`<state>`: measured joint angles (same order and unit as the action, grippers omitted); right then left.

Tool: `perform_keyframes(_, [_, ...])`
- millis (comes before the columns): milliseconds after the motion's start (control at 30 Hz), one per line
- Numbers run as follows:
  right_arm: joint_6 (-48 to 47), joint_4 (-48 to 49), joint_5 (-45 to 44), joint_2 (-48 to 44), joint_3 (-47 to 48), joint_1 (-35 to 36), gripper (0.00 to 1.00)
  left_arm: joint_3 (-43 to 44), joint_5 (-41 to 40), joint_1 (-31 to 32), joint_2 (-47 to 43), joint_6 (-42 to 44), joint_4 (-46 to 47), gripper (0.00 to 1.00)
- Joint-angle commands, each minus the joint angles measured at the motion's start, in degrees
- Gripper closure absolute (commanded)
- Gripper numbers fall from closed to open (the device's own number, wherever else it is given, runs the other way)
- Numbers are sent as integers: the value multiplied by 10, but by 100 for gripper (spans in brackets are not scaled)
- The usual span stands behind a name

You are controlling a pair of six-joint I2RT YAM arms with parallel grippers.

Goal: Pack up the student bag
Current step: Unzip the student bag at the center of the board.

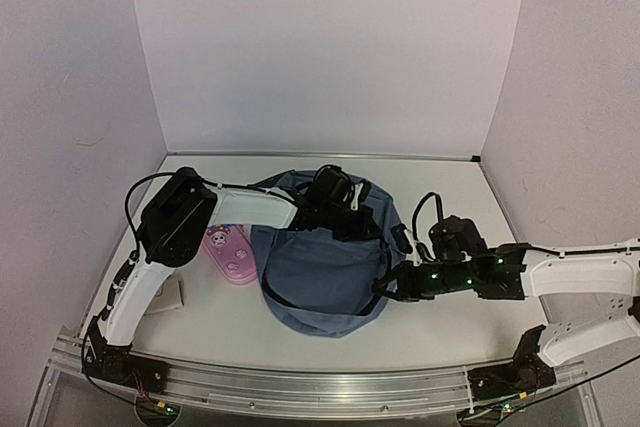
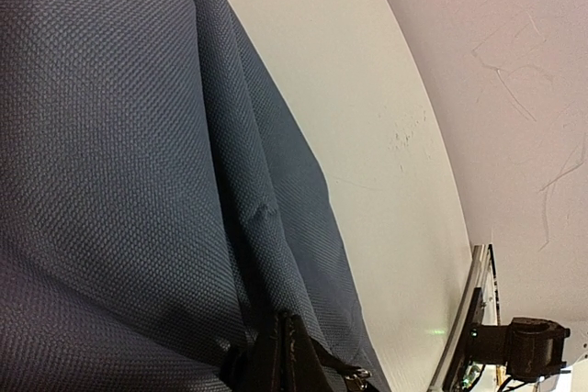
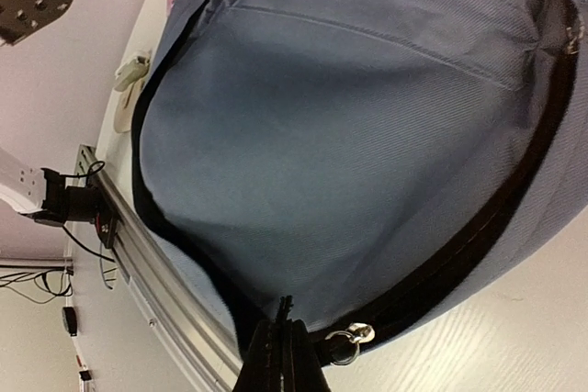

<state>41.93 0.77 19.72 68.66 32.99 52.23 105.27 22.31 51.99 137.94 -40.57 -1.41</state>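
Jaws of left gripper (image 2: 287, 328) and right gripper (image 3: 285, 319) press together; metal zipper ring (image 3: 355, 341) of large slate-blue fabric backpack (image 1: 325, 267) lies beside the right jaws, probably for zipping.

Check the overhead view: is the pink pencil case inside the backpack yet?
No, the pink pencil case lies on the table outside the backpack, against its left side.

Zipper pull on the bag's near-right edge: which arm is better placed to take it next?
Right. The right gripper, shut, has its tips just beside the zipper pull on the edge of the student bag. The left gripper is at the bag's right edge, no pull in its view.
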Motion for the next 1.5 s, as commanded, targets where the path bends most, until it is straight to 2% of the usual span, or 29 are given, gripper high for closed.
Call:
perform_keyframes(0, [61,73,14,-6,-7,46,100,26,-34,-17,10,-5,11,100])
perform_keyframes(400, [130,144,-78,54,41,199,100,14,-39,-18,8,-7,40,100])
perform_keyframes(633, [140,151,-135,88,79,218,100,-4,-33,-17,-6,-2,45,100])
perform_keyframes(667, [143,148,-146,84,80,218,95,-8,-29,-17,-11,4,45,99])
perform_keyframes(700, [145,139,-161,77,81,217,87,-13,-27,-17,-18,11,42,92])
perform_keyframes(833, [146,55,-241,32,95,217,50,-38,-23,-17,-57,47,27,58])
perform_keyframes(867, [147,26,-272,16,99,217,44,-49,-24,-17,-71,56,20,48])
perform_keyframes(933, [152,-33,-315,-9,102,214,35,-71,-26,-17,-98,72,12,38])
perform_keyframes(1000, [157,-73,-337,-28,99,204,30,-96,-27,-17,-122,83,-6,30])
perform_keyframes(1133, [169,-98,-315,-42,72,152,25,-153,-20,-12,-167,88,-20,23])
perform_keyframes(1300, [170,-89,-261,-38,32,83,24,-234,15,8,-225,99,-23,19])
perform_keyframes(1467, [182,-45,-221,-30,-1,60,23,-312,89,32,-288,106,-30,18])
